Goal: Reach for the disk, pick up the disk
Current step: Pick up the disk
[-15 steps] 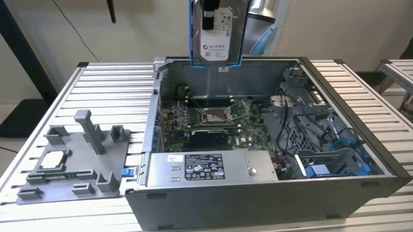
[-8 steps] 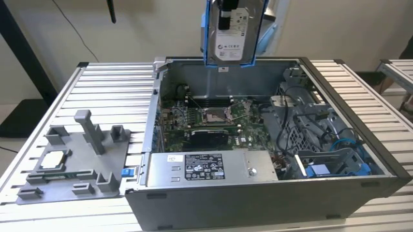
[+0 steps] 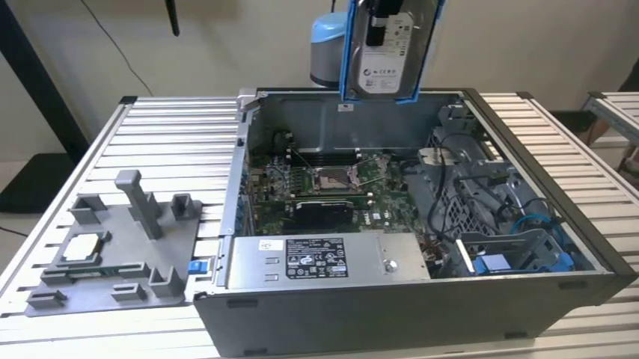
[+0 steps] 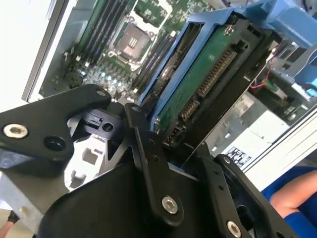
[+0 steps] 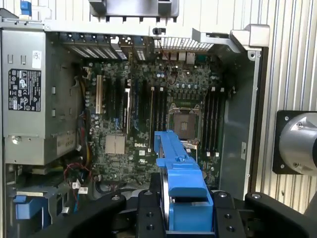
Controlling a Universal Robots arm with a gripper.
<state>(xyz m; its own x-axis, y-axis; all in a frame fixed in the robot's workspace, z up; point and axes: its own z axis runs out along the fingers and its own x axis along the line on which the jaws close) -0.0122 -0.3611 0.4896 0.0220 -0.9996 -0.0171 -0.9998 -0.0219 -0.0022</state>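
The disk (image 3: pixel 391 56) hangs upright above the back wall of the open computer case (image 3: pixel 399 314). It is a silver drive with a white label, clipped in a blue frame. My gripper (image 3: pixel 378 22) is shut on it from above. In the second wrist view the disk (image 4: pixel 208 74) shows its green circuit board and connector, clamped between my black fingers (image 4: pixel 141 129). In the first wrist view the blue frame's edge (image 5: pixel 179 173) stands out from my gripper (image 5: pixel 185 215), high over the motherboard.
Inside the case lie the motherboard (image 3: pixel 330 183), a grey power supply (image 3: pixel 319 258) and a blue bracket (image 3: pixel 499 265). A grey fixture (image 3: pixel 110 254) holding a small silver chip (image 3: pixel 82 247) rests on the slatted table (image 3: pixel 170 149). A person's arm (image 4: pixel 292 193) shows in the second wrist view.
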